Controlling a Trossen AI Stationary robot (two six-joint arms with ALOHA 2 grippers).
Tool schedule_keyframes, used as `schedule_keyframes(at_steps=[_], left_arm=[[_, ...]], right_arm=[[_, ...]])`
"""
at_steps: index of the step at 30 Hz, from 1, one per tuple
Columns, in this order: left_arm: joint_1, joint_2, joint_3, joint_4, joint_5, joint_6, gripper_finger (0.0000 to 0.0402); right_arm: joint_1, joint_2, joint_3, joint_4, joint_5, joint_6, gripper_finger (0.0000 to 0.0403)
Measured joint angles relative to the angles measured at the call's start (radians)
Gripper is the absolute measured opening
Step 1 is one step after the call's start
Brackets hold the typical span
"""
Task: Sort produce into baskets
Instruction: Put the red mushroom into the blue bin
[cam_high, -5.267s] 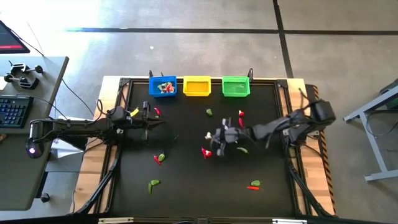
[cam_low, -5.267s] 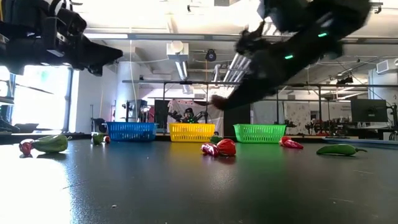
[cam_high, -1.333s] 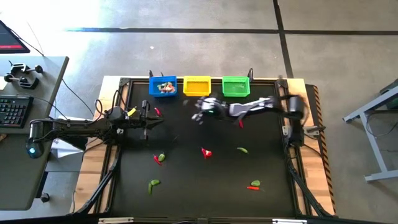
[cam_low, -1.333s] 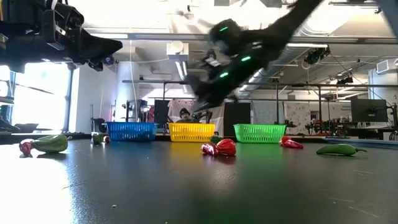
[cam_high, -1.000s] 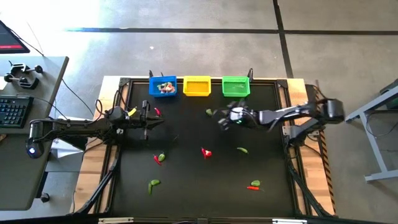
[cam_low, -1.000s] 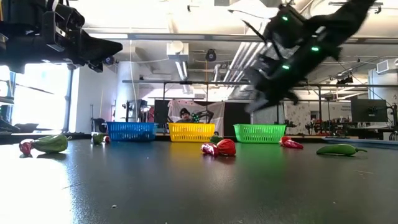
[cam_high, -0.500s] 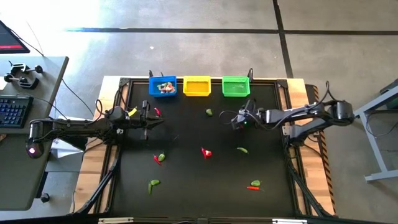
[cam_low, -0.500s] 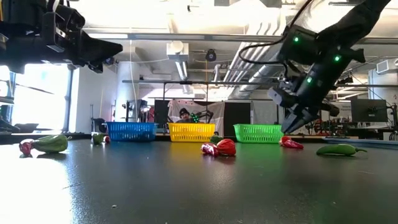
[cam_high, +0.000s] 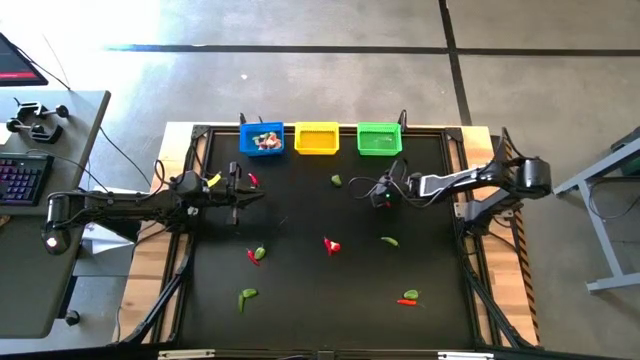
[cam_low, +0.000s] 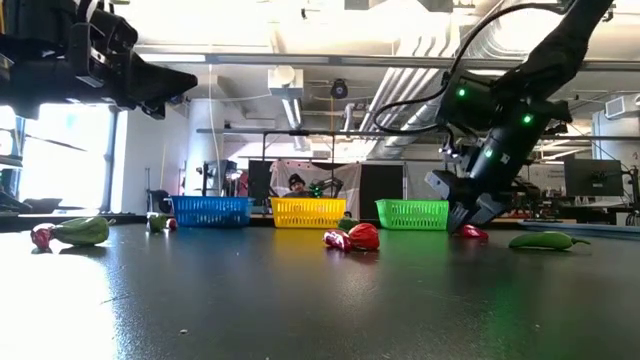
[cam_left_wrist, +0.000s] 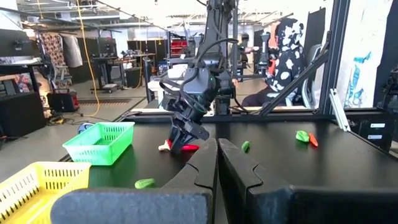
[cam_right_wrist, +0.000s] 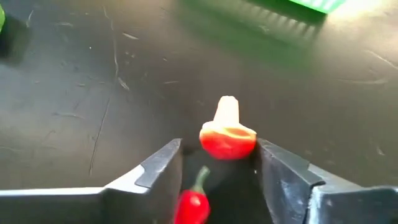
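- The right gripper (cam_high: 381, 194) is lowered to the matte black table (cam_high: 300, 300) a little short of the far edge, just in front of the green basket (cam_high: 378, 139); its jaws are spread around a small red piece with a whitish stub (cam_right_wrist: 227, 133), which sits between the two dark angular fingers (cam_right_wrist: 158, 167); contact is not clear.
- A second, smaller glossy red pepper with a thin green stem (cam_right_wrist: 191, 202) lies between the same fingers, just beside the first.
- The left gripper (cam_high: 240, 192) hovers near the table's left edge, jaws pressed together, the fingers (cam_left_wrist: 208, 163) meeting along a narrow seam.
- Three square plastic mesh baskets line the far edge: the blue basket (cam_high: 261, 139) holds several small red, green and whitish pieces, the yellow basket (cam_high: 317, 138) sits in the middle, and the green one is nearest the right side.
- Loose produce is scattered on the table: a round green piece (cam_high: 337, 181) near the far edge, a shiny red piece (cam_high: 330, 244) at the centre, an elongated smooth green pepper (cam_high: 389, 240) to its right, a red-and-green pair (cam_high: 257, 254) left of centre, a green piece (cam_high: 246, 295) toward the near left corner, and a red-and-green pair (cam_high: 408, 297) toward the near right corner.
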Motion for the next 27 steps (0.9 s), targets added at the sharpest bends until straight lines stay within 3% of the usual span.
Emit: schedule_keyframes(at_steps=[9, 17, 27], left_arm=[[0.0, 0.0, 0.0, -0.005, -0.003, -0.028, 0.0], [-0.011, 0.064, 0.0, -0.024, -0.009, -0.034, 0.0], [-0.082, 0.285, 0.107, -0.014, -0.107, 0.068, 0.0041]], right_arm=[[0.001, 0.011, 0.008, 0.134, 0.007, -0.138, 0.0018], [0.062, 0.011, 0.019, 0.619, -0.354, -0.418, 0.0022], [0.19, 0.037, 0.019, 0.79, -0.383, -0.582, 0.0005]])
